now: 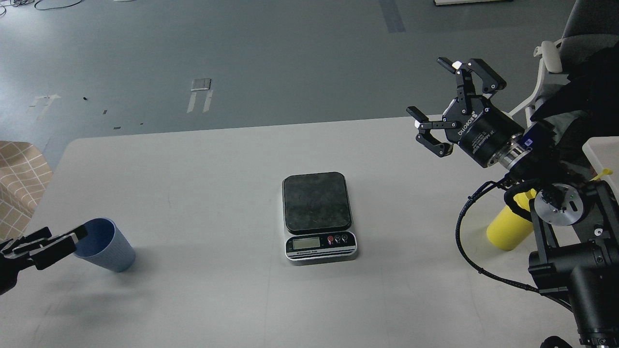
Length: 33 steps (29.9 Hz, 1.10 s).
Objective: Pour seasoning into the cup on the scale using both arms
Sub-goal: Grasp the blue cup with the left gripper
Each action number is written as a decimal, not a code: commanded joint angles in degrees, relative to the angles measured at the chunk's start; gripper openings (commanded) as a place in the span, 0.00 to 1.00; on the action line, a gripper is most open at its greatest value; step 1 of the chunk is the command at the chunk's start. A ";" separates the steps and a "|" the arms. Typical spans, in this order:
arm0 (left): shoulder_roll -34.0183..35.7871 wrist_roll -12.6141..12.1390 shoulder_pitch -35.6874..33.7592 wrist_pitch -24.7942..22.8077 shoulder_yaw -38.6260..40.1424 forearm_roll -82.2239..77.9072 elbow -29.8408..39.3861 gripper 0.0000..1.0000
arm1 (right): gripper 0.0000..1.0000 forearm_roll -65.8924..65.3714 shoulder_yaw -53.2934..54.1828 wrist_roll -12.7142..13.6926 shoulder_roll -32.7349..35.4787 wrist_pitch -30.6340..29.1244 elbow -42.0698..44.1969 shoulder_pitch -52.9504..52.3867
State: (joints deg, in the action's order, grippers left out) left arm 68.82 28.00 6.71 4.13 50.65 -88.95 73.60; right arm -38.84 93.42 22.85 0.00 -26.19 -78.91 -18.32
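Observation:
The dusty-blue ribbed cup (110, 250) stands on the white table (203, 183) at the front left. My left gripper (72, 238) comes in low from the left edge, its fingers spread wide, with a fingertip at the cup's near rim. The scale (316, 200) sits at the table's middle with nothing on its black platform. My right gripper (437, 96) is open and empty, held high above the table's right back edge. The yellow seasoning bottle (507, 228) stands at the right, mostly hidden behind my right arm.
A chair (556, 53) with a dark garment stands off the table's right back corner. A white box edge (602, 150) shows at the far right. A tan checked thing (19, 179) lies left of the table. My right arm's cable (464, 251) loops over the table.

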 commanded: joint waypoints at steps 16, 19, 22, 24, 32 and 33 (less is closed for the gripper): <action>-3.96 0.00 -3.55 -0.18 -0.46 -5.27 -2.49 0.51 | 1.00 0.00 0.44 0.00 0.00 -0.09 0.16 0.04; -3.78 0.00 -3.46 -0.18 -0.55 -5.35 -2.49 0.45 | 1.00 0.00 0.44 0.00 0.00 -0.09 0.25 0.13; -3.61 0.00 -3.46 -0.18 -0.64 -6.32 -2.49 0.45 | 1.00 0.00 0.44 0.00 0.00 -0.09 0.16 0.13; -3.52 0.00 -3.46 -0.18 -0.82 -6.85 -2.49 0.40 | 1.00 0.00 0.44 0.00 0.00 -0.09 0.25 0.13; -3.78 0.00 -3.37 -0.09 -1.69 -6.94 -2.49 0.23 | 1.00 0.00 0.44 0.00 0.00 -0.09 0.16 0.13; -3.78 0.00 -3.37 -0.18 -1.78 -6.94 -2.49 0.23 | 1.00 0.00 0.44 0.00 0.00 -0.09 0.16 0.13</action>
State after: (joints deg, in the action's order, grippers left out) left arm 65.10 28.00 3.41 3.96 49.42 -95.88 71.08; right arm -38.85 93.87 22.85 0.00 -26.28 -78.68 -18.19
